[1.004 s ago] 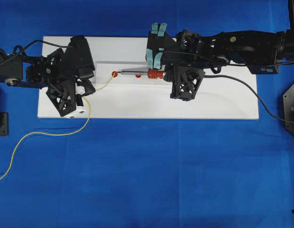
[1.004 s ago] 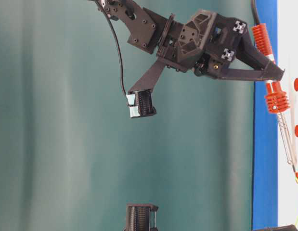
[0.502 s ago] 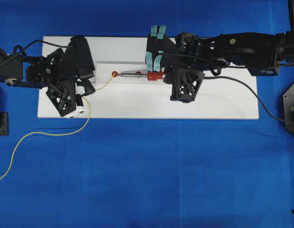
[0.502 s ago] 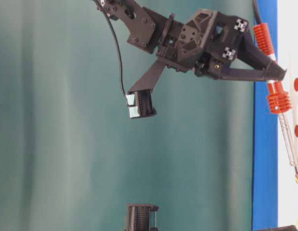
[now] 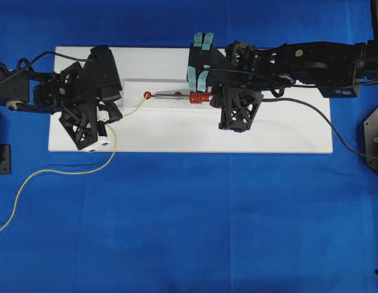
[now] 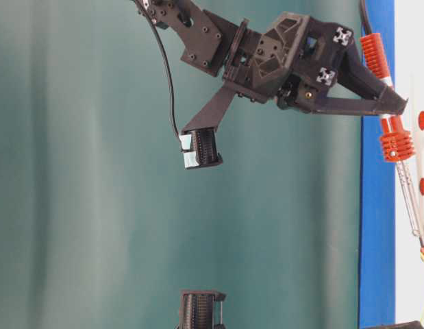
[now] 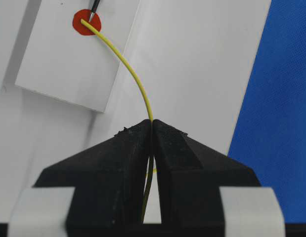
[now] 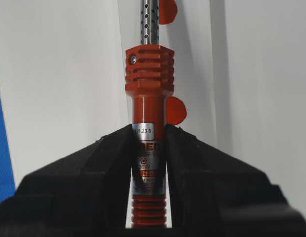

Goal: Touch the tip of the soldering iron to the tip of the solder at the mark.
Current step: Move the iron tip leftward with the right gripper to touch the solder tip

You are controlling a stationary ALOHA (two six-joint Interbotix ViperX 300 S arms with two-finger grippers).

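Observation:
My right gripper (image 8: 149, 131) is shut on the soldering iron's (image 8: 149, 98) red-orange body, with the ribbed collar and perforated metal shaft pointing away from the jaws. From overhead the soldering iron (image 5: 199, 96) lies level, with my right gripper (image 5: 216, 96) behind its collar and its tip reaching left to the red mark (image 5: 147, 94). My left gripper (image 7: 152, 123) is shut on the thin yellow solder (image 7: 135, 81), which arcs up to the red mark (image 7: 83, 24). There the iron's dark tip (image 7: 95, 7) meets the solder's end. From overhead my left gripper (image 5: 112, 115) sits left of the mark.
A white board (image 5: 268, 131) on blue cloth carries a raised white strip (image 7: 68, 64) bearing the marks. Two more red dots (image 8: 176, 109) (image 8: 167, 10) lie along the strip beside the iron. Loose solder (image 5: 66, 173) trails off the board to the left. A black cord (image 5: 323, 122) runs right.
The right gripper shifted the iron slightly, bringing its tip onto the mark; it has been still for the last half second. The left gripper and solder have not moved.

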